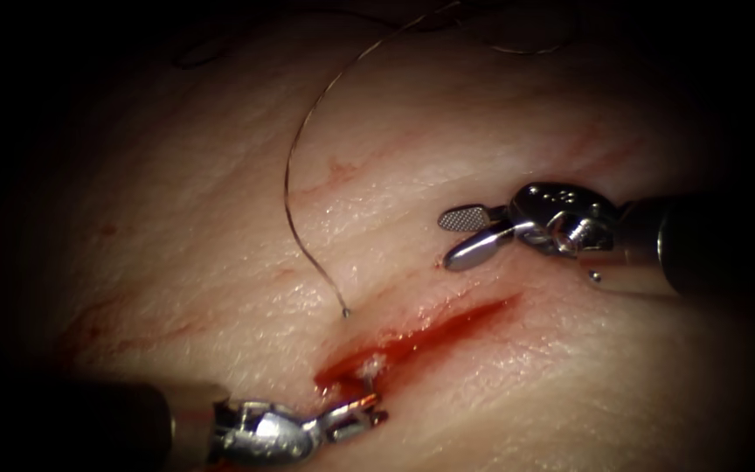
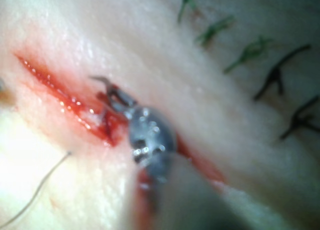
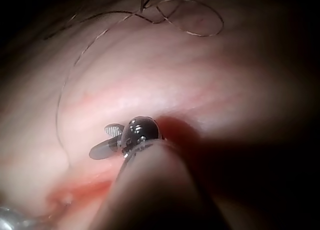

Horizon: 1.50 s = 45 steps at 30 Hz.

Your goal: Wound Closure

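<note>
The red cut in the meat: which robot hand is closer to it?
Left. The left hand sits at the cut's lower left end, its tips right at the red opening. The right hand, jaws open and holding nothing, is over bare tissue above the cut.

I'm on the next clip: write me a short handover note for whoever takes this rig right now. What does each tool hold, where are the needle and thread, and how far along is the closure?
Right tool: jaws open, holding nothing, above the tissue on the right of the cut.
Left tool: at the cut's left end, jaws closed around something at the red wound edge; whether that is needle or tissue cannot be told.
Thread: enters the tissue just above the cut's left end and curves away to a loose coil at the far side.
Needle: not made out.
Done: thread through one edge.
Left: the cut is open, red fluid along it, no stitch across.
</note>
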### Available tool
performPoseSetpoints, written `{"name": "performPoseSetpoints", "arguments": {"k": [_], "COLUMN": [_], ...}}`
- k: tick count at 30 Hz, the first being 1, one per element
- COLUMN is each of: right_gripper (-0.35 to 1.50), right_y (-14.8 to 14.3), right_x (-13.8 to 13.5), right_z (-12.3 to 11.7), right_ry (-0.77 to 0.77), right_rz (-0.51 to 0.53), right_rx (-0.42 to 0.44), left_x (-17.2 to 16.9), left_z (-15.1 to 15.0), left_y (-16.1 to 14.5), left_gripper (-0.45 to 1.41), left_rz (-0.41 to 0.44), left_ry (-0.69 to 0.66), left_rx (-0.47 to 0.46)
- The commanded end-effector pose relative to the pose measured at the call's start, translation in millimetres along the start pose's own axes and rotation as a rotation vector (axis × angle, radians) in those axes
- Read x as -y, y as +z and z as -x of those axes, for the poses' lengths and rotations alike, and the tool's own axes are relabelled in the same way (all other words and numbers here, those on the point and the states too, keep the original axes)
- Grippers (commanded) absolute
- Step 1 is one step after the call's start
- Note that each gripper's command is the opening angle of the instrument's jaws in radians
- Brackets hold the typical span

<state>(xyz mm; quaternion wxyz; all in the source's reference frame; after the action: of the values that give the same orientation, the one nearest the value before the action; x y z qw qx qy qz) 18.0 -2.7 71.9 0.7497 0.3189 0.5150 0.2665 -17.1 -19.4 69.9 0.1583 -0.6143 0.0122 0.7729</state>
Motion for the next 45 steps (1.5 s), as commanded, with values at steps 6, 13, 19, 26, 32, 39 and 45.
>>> {"name": "performPoseSetpoints", "arguments": {"k": [6, 13, 19, 26, 32, 39, 45], "right_gripper": [1.18, 1.15, 1.26, 1.45, 1.35, 1.43, 1.48], "right_y": [0.1, -0.1, -0.2, -0.3, -0.7, -0.5, 0.3], "right_x": [0.5, 1.5, 3.0, 5.1, 7.4, 8.8, 10.0], "right_z": [0.4, 1.0, 1.0, 1.5, 2.6, 3.3, 3.8], "right_ry": [0.006, 0.057, 0.055, 0.043, 0.091, 0.117, 0.178], "right_rz": [-0.003, -0.013, -0.018, -0.026, -0.079, -0.097, -0.133], "right_rx": [-0.003, -0.006, -0.005, -0.002, 0.013, 0.011, -0.014], "left_x": [-0.9, -0.9, -0.4, -0.5, -0.6, -0.1, 1.6], "left_z": [-1.0, -3.4, -4.5, -5.2, -7.9, -12.1, -12.5], "left_y": [-0.9, -3.0, -4.6, -5.1, -6.0, -7.0, -7.0], "left_gripper": [-0.45, -0.45, -0.45, -0.45, -0.45, -0.45, -0.45], "left_rz": [0.088, 0.192, 0.250, 0.240, 0.241, 0.214, 0.116], "left_ry": [-0.106, -0.243, -0.313, -0.324, -0.316, -0.251, -0.072], "left_rx": [-0.018, -0.040, -0.058, -0.061, -0.086, -0.114, -0.081]}}
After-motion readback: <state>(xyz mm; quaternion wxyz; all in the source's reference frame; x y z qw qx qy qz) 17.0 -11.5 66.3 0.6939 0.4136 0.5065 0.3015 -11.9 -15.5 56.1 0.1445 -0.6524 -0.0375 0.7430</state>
